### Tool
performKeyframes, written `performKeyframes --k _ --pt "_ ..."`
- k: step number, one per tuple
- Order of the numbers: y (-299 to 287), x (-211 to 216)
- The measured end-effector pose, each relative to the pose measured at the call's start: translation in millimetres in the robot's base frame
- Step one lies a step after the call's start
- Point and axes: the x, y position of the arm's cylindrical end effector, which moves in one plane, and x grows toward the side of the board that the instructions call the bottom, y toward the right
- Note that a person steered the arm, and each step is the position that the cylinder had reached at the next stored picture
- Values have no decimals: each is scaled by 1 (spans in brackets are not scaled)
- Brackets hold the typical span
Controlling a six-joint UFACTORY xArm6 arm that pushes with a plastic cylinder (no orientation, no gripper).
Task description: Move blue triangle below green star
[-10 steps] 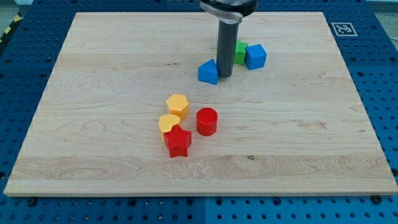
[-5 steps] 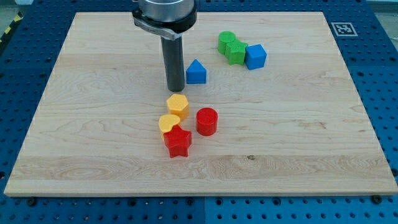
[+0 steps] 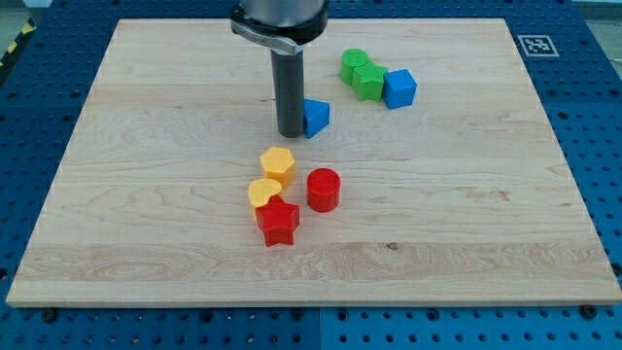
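Observation:
The blue triangle [image 3: 316, 117] lies above the board's middle. My tip [image 3: 291, 132] touches its left side, and the rod hides part of it. The green star [image 3: 368, 82] sits up and to the right of the triangle, between a green cylinder [image 3: 354, 64] and a blue cube [image 3: 399, 88]. The triangle is well to the left of and below the star, apart from it.
Below the tip lies a cluster: a yellow hexagon [image 3: 278, 164], a yellow heart [image 3: 262, 192], a red star [image 3: 278, 223] and a red cylinder [image 3: 324, 190]. The wooden board [image 3: 126, 204] rests on a blue perforated table.
The rod swung from the triangle's right side round to its left. The triangle slid left, then a little back to the right as the tip closed on it.

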Motion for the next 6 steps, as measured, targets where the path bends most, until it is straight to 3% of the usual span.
performKeyframes --k 4,6 --pt "43 -23" --pt "71 -59"
